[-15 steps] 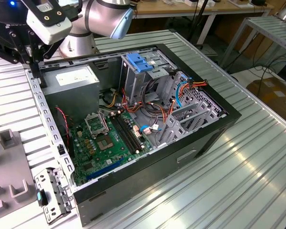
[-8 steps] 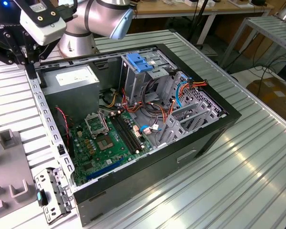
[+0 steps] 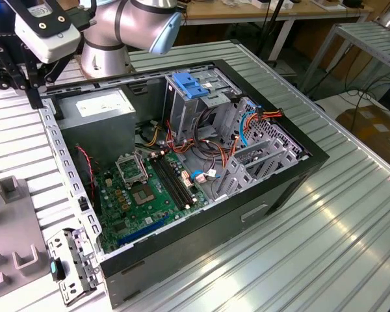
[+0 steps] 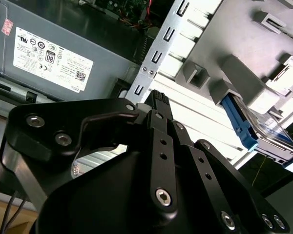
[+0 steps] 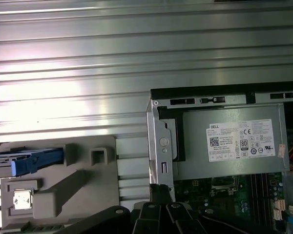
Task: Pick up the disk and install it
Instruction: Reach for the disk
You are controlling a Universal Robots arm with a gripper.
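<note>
Though apart from the gripper (image 4: 158,97), the disk (image 4: 240,120) in grey fixture (image 4: 241,80).

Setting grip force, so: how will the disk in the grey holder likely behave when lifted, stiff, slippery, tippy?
The disk looks like a rigid flat slab, so it probably won't flex. Its blue plastic rails look smooth, possibly slippery. It lies against a post of the grey holder, so it may catch if lifted askew.

A white label (image 4: 52,61) of fine print, marks and a square code is borne by the grey metal box (image 4: 112,44) in both wrist views; a red sticker (image 4: 7,25) is set beside it.
</note>
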